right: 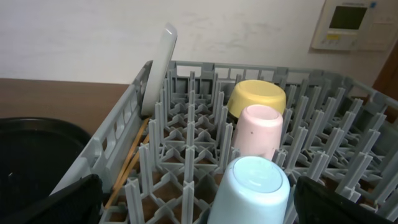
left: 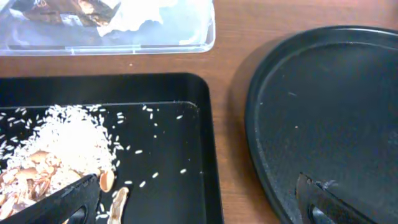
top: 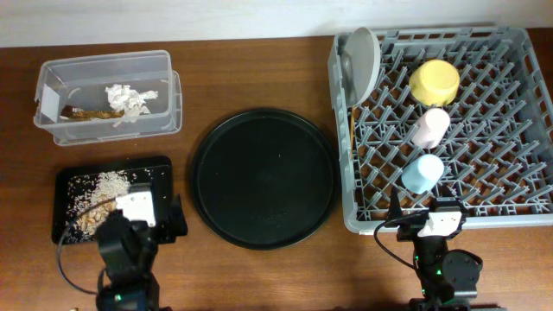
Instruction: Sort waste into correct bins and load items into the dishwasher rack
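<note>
The dishwasher rack [top: 501, 130] at the right holds the grey plate [top: 361, 60] upright, the yellow bowl [top: 435, 82], the pink cup [top: 429, 127] and the light-blue cup [top: 422, 173], all upside down. The chopsticks [right: 127, 162] lie along the rack's left side. The clear tub [top: 104, 65] holds the crumpled paper [top: 127, 98] and the brown wrapper [top: 86, 113]. The black rectangular tray [top: 112, 164] holds rice [left: 68, 140] and brown food pieces [left: 25, 183]. My left gripper [left: 196, 205] is open and empty over that tray's right edge. My right gripper [right: 205, 208] is open and empty at the rack's front, by the blue cup [right: 252, 190].
A large round black tray [top: 263, 177] lies between the black rectangular tray and the rack, with nothing on it. It also shows in the left wrist view [left: 329, 106], under my right finger. Bare wooden table shows between the tub and the round tray.
</note>
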`<state>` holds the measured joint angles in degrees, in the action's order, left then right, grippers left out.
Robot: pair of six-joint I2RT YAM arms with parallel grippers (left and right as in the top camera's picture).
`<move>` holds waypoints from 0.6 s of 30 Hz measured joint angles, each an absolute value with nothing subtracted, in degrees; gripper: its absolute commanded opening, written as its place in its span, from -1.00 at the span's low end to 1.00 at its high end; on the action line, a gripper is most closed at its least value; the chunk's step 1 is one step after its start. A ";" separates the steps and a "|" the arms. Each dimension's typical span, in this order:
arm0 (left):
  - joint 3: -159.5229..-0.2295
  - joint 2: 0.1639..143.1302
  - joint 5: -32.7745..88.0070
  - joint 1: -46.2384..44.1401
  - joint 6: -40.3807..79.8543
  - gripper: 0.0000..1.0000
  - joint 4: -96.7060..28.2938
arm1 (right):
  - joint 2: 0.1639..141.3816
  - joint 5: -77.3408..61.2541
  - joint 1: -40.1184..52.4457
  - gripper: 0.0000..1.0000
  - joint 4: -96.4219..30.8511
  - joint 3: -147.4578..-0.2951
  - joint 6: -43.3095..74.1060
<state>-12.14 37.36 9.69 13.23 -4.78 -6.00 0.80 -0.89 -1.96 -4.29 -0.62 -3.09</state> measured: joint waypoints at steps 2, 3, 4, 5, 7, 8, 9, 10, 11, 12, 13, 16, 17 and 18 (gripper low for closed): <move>-9.39 32.86 10.13 13.23 -4.95 0.99 -5.76 | 0.80 -0.89 -1.96 0.97 -4.29 -0.62 -3.07; -8.23 30.94 10.17 13.23 -4.97 0.98 -5.93 | 0.80 -0.89 -1.96 0.96 -4.29 -0.62 -3.11; -7.03 28.82 10.33 13.23 -4.97 0.98 -5.96 | 0.80 -0.89 -1.96 0.97 -4.29 -0.62 -3.05; -6.20 27.40 10.35 13.10 -4.97 0.98 -5.74 | 0.80 -0.89 -1.96 0.97 -4.29 -0.62 -3.05; -4.91 25.43 10.37 12.64 -4.97 0.98 -4.62 | 0.80 -0.89 -1.96 0.97 -4.29 -0.62 -3.07; -4.19 24.58 10.37 12.01 -4.99 0.98 -3.03 | 0.80 -0.89 -1.96 0.97 -4.29 -0.62 -3.07; -3.25 23.59 10.35 10.92 -4.99 0.98 -0.27 | 0.80 -0.89 -1.96 0.97 -4.29 -0.62 -3.07; -2.42 22.61 10.33 9.65 -5.02 0.98 1.83 | 0.80 -0.89 -1.96 0.97 -4.29 -0.62 -3.05; -2.00 21.98 10.20 8.78 -5.02 0.98 2.52 | 0.80 -0.89 -1.96 0.97 -4.29 -0.62 -3.07; -1.58 21.34 9.63 7.77 -5.02 0.99 2.85 | 0.80 -0.89 -1.96 0.97 -4.29 -0.62 -3.07; -1.26 20.60 9.10 6.79 -5.02 0.98 2.87 | 0.80 -0.89 -1.96 0.97 -4.29 -0.62 -3.09; -0.97 18.50 7.62 4.60 -5.02 0.98 2.94 | 0.80 -0.89 -1.96 0.97 -4.29 -0.62 -3.09; -0.95 17.56 7.14 4.14 -5.04 0.98 2.79 | 0.80 -0.89 -1.96 0.97 -4.29 -0.62 -3.07; -0.95 16.19 6.79 3.64 -5.15 0.98 2.37 | 0.80 -0.89 -1.96 0.97 -4.29 -0.62 -3.05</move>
